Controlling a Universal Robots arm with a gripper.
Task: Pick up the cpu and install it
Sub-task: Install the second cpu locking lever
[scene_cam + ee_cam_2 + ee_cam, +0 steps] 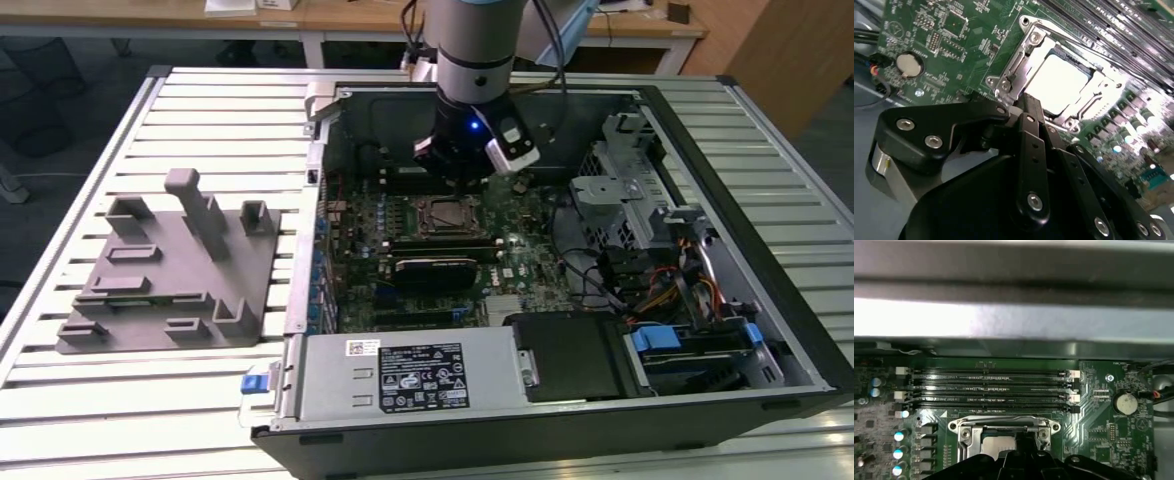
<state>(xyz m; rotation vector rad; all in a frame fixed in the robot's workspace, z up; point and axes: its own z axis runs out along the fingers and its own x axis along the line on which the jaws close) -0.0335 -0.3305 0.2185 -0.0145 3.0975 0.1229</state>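
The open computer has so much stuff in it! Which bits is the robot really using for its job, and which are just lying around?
For the job:
- cpu, lying in the socket frame
- gripper, right above it

Just lying around:
- grey fixture block beside the case
- round coin battery
- memory slots
- power supply box

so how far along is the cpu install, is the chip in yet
The cpu already lies inside the metal socket frame on the green motherboard, so picking up and placing look done. The hand sits right at the socket's edge, directly over it in the exterior view. The pictures do not settle whether the chip is fully seated or the frame is latched.
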